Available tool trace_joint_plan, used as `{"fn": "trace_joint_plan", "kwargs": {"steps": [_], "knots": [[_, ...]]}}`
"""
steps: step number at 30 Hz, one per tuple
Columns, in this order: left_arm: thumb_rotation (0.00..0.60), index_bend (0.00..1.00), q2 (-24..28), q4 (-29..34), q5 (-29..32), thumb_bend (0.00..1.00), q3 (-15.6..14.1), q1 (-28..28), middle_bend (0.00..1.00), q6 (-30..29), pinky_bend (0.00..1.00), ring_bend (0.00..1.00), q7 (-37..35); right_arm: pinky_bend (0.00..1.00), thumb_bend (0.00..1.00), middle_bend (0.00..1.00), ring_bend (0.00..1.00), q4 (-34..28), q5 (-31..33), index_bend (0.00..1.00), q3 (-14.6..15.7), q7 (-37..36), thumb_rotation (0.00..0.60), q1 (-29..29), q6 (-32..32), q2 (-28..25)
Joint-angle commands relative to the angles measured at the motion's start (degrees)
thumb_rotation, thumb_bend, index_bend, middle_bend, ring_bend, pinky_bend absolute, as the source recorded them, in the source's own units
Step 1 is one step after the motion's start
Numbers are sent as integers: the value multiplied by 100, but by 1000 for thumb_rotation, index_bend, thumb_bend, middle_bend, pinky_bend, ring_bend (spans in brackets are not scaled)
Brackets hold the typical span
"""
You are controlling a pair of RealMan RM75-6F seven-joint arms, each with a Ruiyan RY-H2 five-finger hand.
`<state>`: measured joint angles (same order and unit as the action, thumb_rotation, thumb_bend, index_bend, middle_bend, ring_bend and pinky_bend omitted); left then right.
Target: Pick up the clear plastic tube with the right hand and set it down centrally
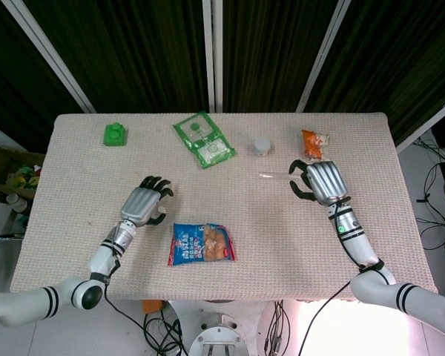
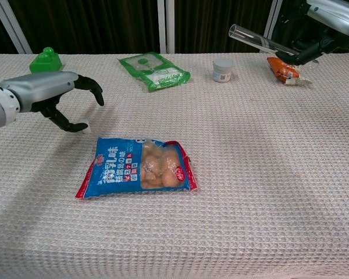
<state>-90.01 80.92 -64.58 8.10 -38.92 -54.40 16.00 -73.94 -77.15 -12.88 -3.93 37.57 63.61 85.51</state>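
Dark fingers (image 2: 296, 56) of the right hand (image 1: 320, 182) curl around one end of the clear plastic tube (image 2: 257, 39), holding it in the air above the far right part of the table (image 1: 282, 237); the tube slants upward toward the table's middle. The left hand (image 1: 143, 204) hovers over the left side with its fingers spread apart and nothing in them. A blue snack bag (image 1: 201, 244) lies flat near the front, just beside the left hand. Along the far edge sit a green block (image 1: 115, 134), a green packet (image 1: 203, 140), a small white jar (image 1: 261, 145) and an orange packet (image 1: 313, 141).
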Motion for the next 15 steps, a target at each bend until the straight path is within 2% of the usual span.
{"fn": "trace_joint_plan", "kwargs": {"steps": [1, 7, 15], "knots": [[600, 315, -35, 49, 120, 300, 2, 20, 120, -68, 77, 69, 118, 1000, 638, 1000, 1000, 19, -7, 851, 3, -11, 600, 5, -5, 17], [600, 416, -132, -26, 247, 295, 17, 7, 120, 13, 78, 69, 85, 1000, 637, 1000, 1000, 68, -15, 851, 17, -30, 600, 2, -14, 48], [600, 431, -154, -98, 298, 298, 21, 10, 120, 44, 78, 70, 40, 1000, 638, 1000, 1000, 92, -8, 851, 27, -42, 600, -17, -17, 62]]}}
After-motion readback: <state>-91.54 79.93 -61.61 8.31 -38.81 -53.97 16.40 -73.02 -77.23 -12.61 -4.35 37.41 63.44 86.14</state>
